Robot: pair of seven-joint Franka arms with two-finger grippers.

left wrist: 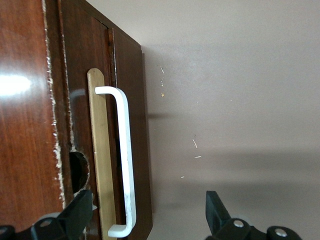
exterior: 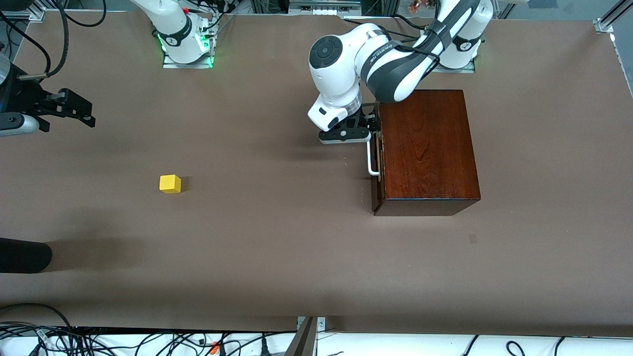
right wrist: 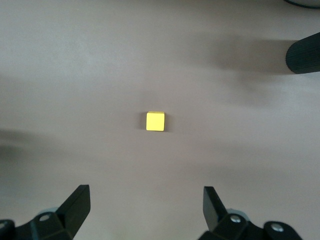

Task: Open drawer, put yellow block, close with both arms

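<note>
The dark wooden box (exterior: 428,146) stands toward the left arm's end of the table. Its drawer front (left wrist: 131,150) carries a white bar handle (exterior: 370,159), and a thin strip of pale wood (left wrist: 100,150) shows beside the front. My left gripper (exterior: 372,126) is open at the handle's end nearest the robots' bases. The handle (left wrist: 124,155) lies between its fingers (left wrist: 80,210) without touching them. The yellow block (exterior: 170,184) sits alone on the table, toward the right arm's end. My right gripper (exterior: 89,112) hangs open and empty over that end, and the block (right wrist: 155,121) lies ahead of its fingertips (right wrist: 77,202).
A black rounded object (exterior: 23,255) juts in at the table's edge on the right arm's end, nearer the front camera than the block; it also shows as a black rounded object (right wrist: 304,52) in the right wrist view. Cables (exterior: 148,341) lie along the front edge.
</note>
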